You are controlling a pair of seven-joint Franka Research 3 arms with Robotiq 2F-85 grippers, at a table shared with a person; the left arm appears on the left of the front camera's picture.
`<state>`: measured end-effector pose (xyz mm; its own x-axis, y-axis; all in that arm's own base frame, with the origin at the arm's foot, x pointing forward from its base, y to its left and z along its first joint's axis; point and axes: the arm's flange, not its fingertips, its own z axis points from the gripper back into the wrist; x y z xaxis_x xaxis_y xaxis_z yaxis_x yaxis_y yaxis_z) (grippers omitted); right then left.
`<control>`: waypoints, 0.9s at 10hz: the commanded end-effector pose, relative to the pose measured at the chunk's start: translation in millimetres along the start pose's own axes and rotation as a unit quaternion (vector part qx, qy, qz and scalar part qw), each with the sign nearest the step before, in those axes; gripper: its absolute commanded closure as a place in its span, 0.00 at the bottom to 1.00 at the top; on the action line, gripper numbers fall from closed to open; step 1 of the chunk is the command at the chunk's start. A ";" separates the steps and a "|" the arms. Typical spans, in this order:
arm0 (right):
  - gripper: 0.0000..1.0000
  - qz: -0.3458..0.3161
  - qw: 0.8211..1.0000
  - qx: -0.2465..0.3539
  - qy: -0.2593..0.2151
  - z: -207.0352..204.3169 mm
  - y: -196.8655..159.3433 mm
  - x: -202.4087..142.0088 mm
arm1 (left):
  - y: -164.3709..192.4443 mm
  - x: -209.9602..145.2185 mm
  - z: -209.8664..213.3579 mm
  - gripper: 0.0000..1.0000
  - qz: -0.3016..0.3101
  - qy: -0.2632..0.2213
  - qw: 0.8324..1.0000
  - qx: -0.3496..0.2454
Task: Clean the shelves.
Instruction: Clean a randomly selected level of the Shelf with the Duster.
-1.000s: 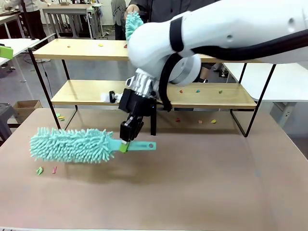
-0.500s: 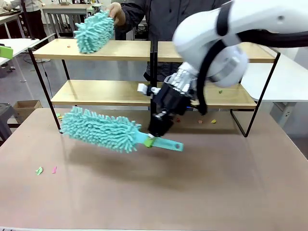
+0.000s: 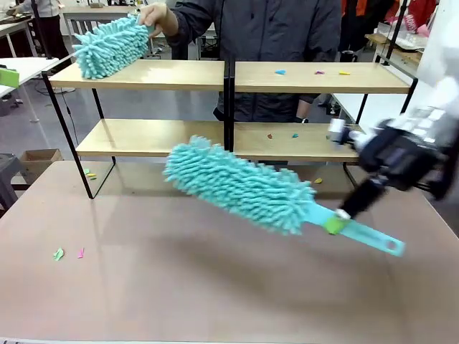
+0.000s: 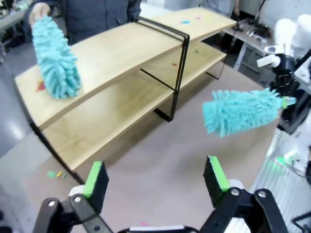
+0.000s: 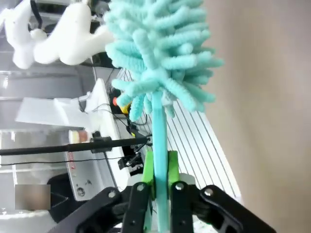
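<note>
Front view: right pincer (image 3: 338, 218) clamps the fluffy teal duster (image 3: 240, 186) by its handle, left pincer (image 4: 155, 177) gapes; I should level it onto the light-wood, black-framed shelves (image 3: 158, 75).

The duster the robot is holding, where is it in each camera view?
Front view: duster at centre, tilted, handle toward lower right.
Left wrist view: duster right of middle, fluffy head pointing left.
Right wrist view: duster at centre, rising from the bottom edge.
Shared landmark: the right gripper clamped on the handle.
</note>
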<state>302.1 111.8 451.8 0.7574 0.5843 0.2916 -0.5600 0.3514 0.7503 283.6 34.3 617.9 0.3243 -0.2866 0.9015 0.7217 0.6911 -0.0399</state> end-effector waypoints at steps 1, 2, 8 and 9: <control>0.88 -0.012 0.998 -0.001 -0.067 21.2 16.1 -55.6 | 0.7 -0.7 -2.0 0.00 0.001 -0.001 1.000 -0.004; 0.88 0.000 1.000 0.000 0.000 0.0 0.0 0.0 | 0.7 -0.7 -2.0 0.00 0.001 -0.001 1.000 -0.004; 0.88 0.048 0.992 0.031 -0.112 144.9 41.5 -106.9 | 0.7 -0.7 -2.0 0.00 0.001 -0.001 1.000 -0.004; 0.88 0.045 0.989 0.030 -0.138 176.9 58.7 -137.0 | 0.7 -0.7 -2.0 0.00 0.001 -0.001 1.000 -0.004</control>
<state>238.6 -49.2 538.9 0.7851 0.3916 0.4799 -0.5969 0.2716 0.7549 283.7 34.4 617.7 0.3248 -0.2865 0.9013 0.7216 0.6911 -0.0403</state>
